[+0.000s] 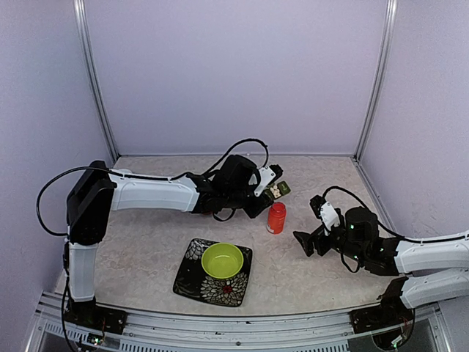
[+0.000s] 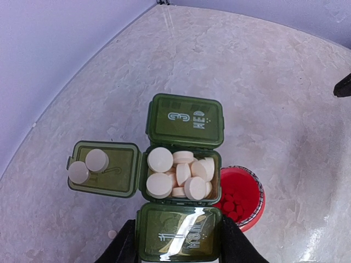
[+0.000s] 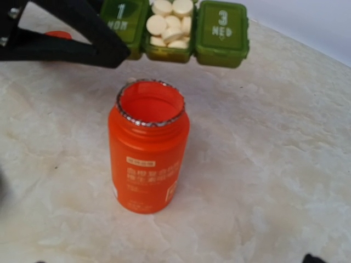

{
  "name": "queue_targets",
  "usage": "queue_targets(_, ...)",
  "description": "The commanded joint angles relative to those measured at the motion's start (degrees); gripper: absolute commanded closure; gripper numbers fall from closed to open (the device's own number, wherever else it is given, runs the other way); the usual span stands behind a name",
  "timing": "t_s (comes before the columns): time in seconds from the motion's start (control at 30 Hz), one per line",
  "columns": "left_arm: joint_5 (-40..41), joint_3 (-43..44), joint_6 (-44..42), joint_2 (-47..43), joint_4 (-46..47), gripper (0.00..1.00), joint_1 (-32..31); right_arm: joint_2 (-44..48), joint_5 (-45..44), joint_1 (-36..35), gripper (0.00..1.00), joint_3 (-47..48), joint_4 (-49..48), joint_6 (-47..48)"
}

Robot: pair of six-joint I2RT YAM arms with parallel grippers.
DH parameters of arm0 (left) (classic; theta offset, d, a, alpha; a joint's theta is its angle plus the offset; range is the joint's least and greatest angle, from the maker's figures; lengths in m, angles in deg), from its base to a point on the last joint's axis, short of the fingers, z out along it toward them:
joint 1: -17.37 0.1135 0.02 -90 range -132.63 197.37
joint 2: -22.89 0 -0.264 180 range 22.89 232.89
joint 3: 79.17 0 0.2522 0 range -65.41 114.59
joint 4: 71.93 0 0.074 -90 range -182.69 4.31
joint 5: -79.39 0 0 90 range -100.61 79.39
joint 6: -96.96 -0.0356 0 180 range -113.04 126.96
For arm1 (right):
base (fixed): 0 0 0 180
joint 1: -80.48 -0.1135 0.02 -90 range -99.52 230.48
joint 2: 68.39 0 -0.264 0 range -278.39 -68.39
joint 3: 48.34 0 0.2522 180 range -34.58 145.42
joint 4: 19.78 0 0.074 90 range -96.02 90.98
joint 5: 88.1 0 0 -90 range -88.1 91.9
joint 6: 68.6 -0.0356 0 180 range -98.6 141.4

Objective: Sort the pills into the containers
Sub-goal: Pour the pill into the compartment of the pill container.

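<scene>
Left gripper partly closed, pinching MON end of green pillbox, holding it just beside mouth of orange bottle. Middle compartment open, packed with white pills, two more sitting on flipped lid. Bottle upright on table, cap off. Right gripper wide open, holding nothing, near bottle.

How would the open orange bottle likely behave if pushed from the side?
The orange bottle stands upright, taller than wide, so a high push would probably tip it. It has no cap, so the red pills inside could spill. Pushed low, it may slide on the smooth table.
</scene>
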Motion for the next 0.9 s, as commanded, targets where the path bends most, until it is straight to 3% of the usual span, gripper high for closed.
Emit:
queue_targets(0.0,1.43,-1.43,-0.84,0.18,1.04,0.66,-0.60,0.79,0.35,0.24,0.00,0.80,-0.13,-0.41)
queue_targets(0.87,5.26,-3.81,-1.92,-1.22,3.92,0.66,-1.90,-0.61,0.83,0.24,0.00,1.15,-0.47,-0.41)
